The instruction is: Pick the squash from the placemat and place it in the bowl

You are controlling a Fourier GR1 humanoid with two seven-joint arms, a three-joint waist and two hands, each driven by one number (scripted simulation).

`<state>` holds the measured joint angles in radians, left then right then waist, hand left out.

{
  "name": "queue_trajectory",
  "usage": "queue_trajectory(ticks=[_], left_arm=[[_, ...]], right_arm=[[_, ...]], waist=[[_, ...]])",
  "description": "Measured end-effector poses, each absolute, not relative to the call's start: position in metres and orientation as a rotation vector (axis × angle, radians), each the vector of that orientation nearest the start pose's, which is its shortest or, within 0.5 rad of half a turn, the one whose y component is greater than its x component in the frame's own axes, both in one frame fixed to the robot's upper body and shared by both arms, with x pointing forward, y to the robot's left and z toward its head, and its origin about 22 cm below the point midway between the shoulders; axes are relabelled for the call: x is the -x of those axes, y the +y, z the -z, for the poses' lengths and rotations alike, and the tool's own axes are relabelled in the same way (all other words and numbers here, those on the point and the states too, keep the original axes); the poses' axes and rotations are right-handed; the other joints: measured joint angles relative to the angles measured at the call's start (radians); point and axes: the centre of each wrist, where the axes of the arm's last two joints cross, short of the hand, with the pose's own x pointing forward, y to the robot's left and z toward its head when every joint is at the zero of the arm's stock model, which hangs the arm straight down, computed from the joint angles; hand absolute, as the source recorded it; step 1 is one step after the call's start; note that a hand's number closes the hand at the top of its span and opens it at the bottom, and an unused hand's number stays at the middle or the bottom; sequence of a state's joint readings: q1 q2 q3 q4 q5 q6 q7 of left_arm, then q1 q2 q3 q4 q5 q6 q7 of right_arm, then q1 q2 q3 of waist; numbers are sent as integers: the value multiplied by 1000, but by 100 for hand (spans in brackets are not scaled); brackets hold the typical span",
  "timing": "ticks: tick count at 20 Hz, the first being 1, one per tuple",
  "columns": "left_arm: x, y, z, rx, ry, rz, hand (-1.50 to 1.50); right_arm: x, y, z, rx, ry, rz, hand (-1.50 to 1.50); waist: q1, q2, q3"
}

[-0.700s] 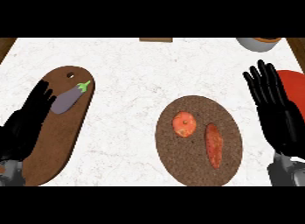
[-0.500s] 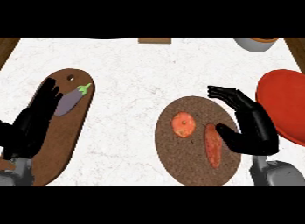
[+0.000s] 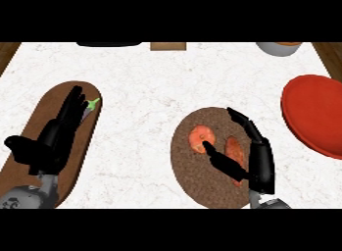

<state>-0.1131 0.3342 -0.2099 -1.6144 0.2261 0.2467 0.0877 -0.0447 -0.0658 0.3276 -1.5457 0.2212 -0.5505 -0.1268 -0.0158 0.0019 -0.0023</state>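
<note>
The squash (image 3: 233,148), a long orange piece, lies on the round brown placemat (image 3: 195,181) next to a round orange-red vegetable (image 3: 199,138). My right hand (image 3: 261,169) hangs over the mat with its fingers (image 3: 247,128) stretched along the squash's right side. Its thumb (image 3: 223,162) reaches across the squash's near left side, so the squash sits between thumb and fingers, and the hand is open. The red bowl (image 3: 322,115) stands at the right edge. My left hand (image 3: 52,143) rests open on the oval brown board (image 3: 21,171).
An eggplant, mostly hidden under my left hand, shows only its green stem (image 3: 92,103). At the counter's far edge are a grey bowl (image 3: 278,47), a small wooden block (image 3: 167,46) and a dark object (image 3: 108,44).
My right hand has swung left from beside the red bowl and lowered over the placemat, fingers and thumb now flanking the squash. The left hand slid slightly over the eggplant.
</note>
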Motion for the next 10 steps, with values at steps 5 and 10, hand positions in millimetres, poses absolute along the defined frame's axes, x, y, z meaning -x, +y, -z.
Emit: queue_trajectory(ticks=[5, 10], left_arm=[[-268, 231, -40, -78, -1593, 105, 0], [-275, 225, -37, -74, -1590, 107, 0]], right_arm=[[-213, -119, 5, 525, -1915, -5, -150], [-211, -108, -9, 677, -1857, -29, -150]], waist=[[7, -2, 2], [4, -4, -1]])
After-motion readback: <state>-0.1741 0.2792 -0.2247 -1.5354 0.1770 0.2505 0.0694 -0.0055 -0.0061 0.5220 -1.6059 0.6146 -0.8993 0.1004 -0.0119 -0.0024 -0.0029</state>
